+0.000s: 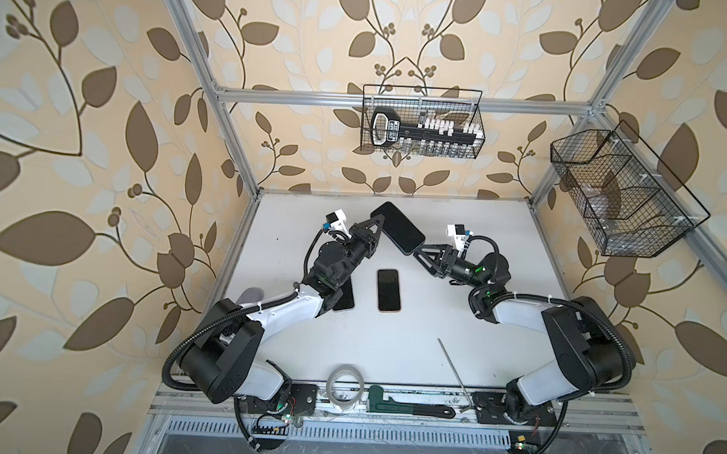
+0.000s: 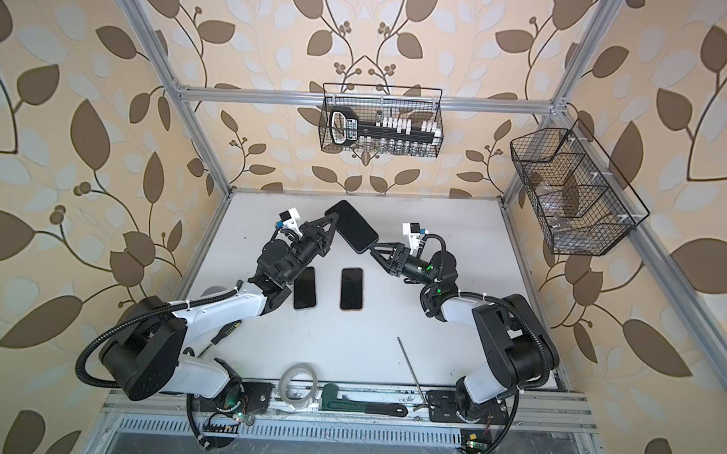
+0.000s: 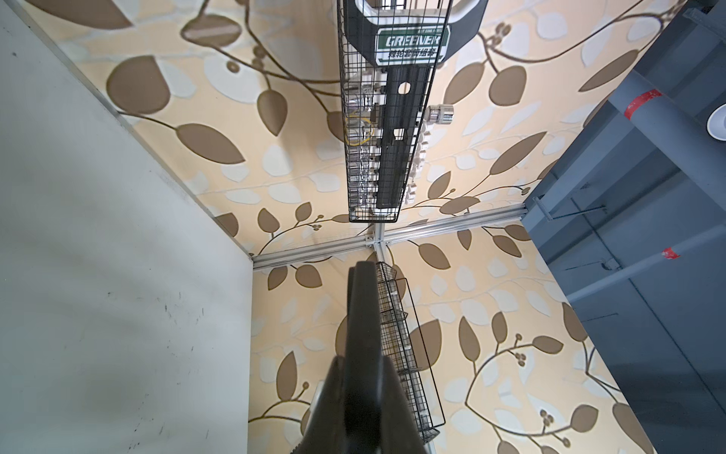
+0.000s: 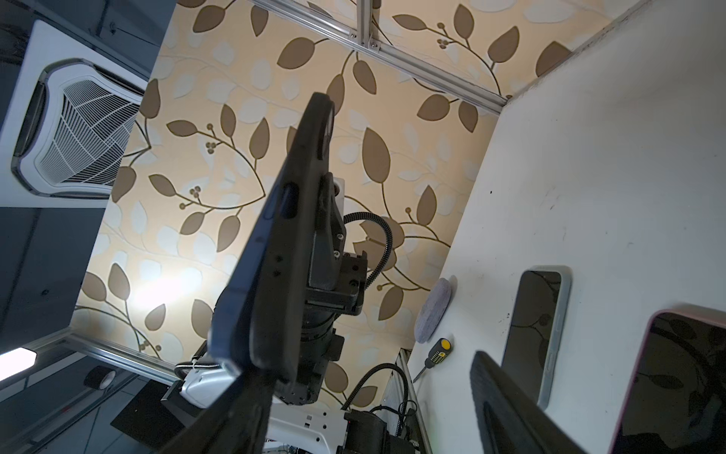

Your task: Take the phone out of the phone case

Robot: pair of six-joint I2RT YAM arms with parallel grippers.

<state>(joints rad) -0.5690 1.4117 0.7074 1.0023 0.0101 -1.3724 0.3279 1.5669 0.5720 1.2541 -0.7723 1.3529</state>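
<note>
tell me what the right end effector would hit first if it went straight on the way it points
The phone gripped by the left end effector: the right end effector points at its near end, jaws open. Whether it already touches is unclear.

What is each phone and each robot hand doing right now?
black phone: lifted off the table, tilted, case on it.
left gripper: shut on the black phone's far end.
right gripper: open, at the black phone's near corner.
middle phone: flat on table, screen dark.
left phone: flat on table, screen dark.
</note>
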